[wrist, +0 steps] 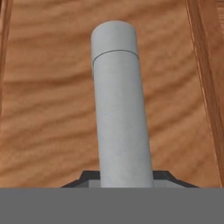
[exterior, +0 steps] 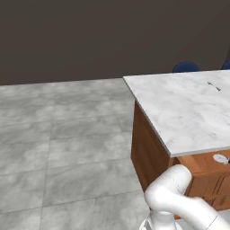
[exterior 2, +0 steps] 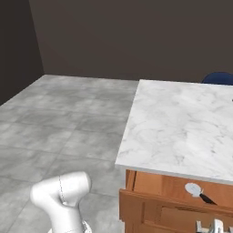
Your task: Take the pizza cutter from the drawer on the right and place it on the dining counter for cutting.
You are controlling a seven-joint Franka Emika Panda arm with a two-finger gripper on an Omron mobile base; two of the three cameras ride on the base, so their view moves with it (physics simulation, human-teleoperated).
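The dining counter has a white marble top over a brown wooden body. Below its near edge the drawer stands pulled out. The pizza cutter, a pale round wheel with a dark handle, lies inside it. In the hand view my gripper is shut on the grey cylindrical drawer handle, with the wood of the drawer right behind it. In the right base view, the gripper shows at the bottom edge by the drawer front.
Blue chairs stand behind the far side of the counter. A small thin dark object lies on the marble near its far right. Grey tiled floor spreads out to the left of the island.
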